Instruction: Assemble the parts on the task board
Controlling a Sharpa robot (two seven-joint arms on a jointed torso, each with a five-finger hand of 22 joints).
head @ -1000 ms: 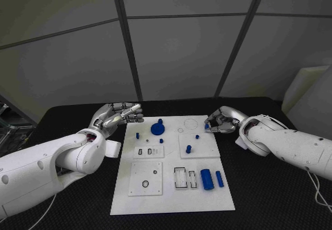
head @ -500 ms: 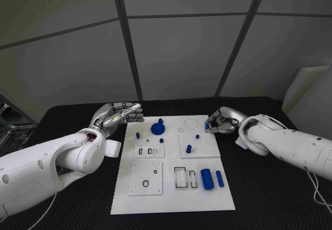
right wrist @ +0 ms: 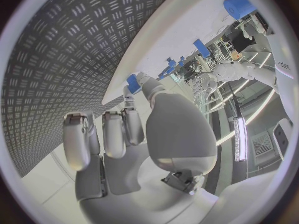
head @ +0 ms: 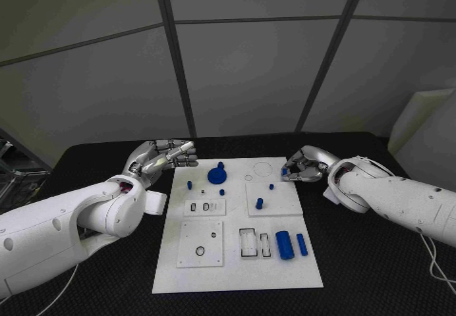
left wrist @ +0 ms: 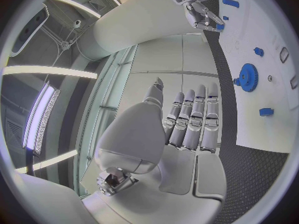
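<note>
My right hand pinches a small blue part; I should lift slowly. My left hand holds nothing, fingers apart.

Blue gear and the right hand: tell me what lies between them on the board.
Head view: between the blue gear and right hand, bare white task board with printed circle outlines.

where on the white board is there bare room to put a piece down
The near strip of the board, below the square plate and the two blue cylinders, is bare. A smaller gap lies beside the gear, around the faint circles. The middle is crowded with pegs and slots, and the right robot hand is at the far right corner.
</note>
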